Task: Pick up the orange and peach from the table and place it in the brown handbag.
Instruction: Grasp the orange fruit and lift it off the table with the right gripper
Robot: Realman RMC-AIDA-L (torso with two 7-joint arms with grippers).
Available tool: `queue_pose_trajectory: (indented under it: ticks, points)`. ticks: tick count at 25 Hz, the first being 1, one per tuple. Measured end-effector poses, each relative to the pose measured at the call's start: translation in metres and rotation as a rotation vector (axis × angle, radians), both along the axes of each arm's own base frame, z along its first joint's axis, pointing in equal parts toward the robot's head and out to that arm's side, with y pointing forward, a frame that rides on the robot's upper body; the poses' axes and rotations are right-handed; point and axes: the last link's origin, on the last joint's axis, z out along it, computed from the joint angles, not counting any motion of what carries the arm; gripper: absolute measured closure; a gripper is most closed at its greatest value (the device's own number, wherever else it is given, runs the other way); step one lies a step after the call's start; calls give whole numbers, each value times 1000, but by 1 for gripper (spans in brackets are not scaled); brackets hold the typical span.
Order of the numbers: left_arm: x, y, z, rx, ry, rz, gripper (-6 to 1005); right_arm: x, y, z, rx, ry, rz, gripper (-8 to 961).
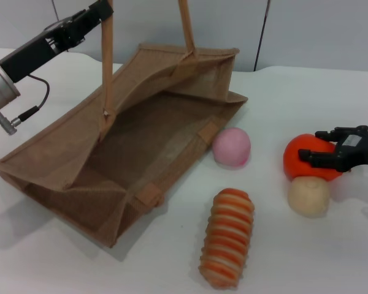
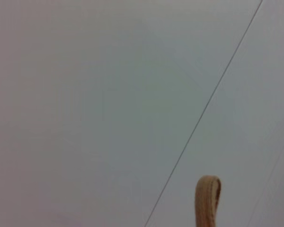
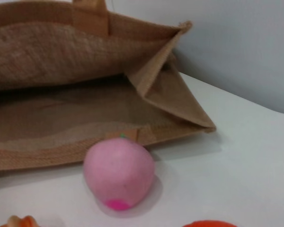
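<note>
White tabletop (image 1: 282, 257): right end effector (image 1: 306, 156) open around glossy orange (image 1: 297, 153), woven jute brown handbag (image 1: 67, 153) nearby.

The left arm (image 1: 24, 58) reaches in from the upper left of the head view, its silver wrist at the frame edge and its dark end link angled up toward the top edge, where the left gripper (image 1: 101, 9) sits (fingers closed on the bag's strap). At the right edge, mid-height, the right gripper (image 1: 316, 147) points leftward, its black fingers (image 1: 319, 160) spread apart.
</note>
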Motion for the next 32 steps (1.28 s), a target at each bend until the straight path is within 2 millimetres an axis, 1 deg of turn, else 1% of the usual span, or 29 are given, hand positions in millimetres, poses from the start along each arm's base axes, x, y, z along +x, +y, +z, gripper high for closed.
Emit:
queue_pose_trajectory:
  ticks: [3, 14, 19, 22, 27, 32]
  points:
    - [0, 0, 0, 0, 0, 0, 890, -3, -1, 1, -13, 7, 13, 272]
    - [-2, 0, -1, -2, -1, 10, 889, -3, -2, 0, -29, -12, 17, 331]
    - [-2, 1, -2, -10, 1, 13, 889, -3, -3, 1, -17, -21, 26, 549]
    - [-2, 1, -1, -8, -1, 14, 889, -3, -3, 1, -14, -26, 42, 598]
    - [-3, 1, -1, -7, -1, 16, 889, -7, -8, 1, -5, 13, 104, 646]
    - [-2, 2, -2, -7, 0, 14, 889, -9, -11, 2, -9, 32, 121, 667]
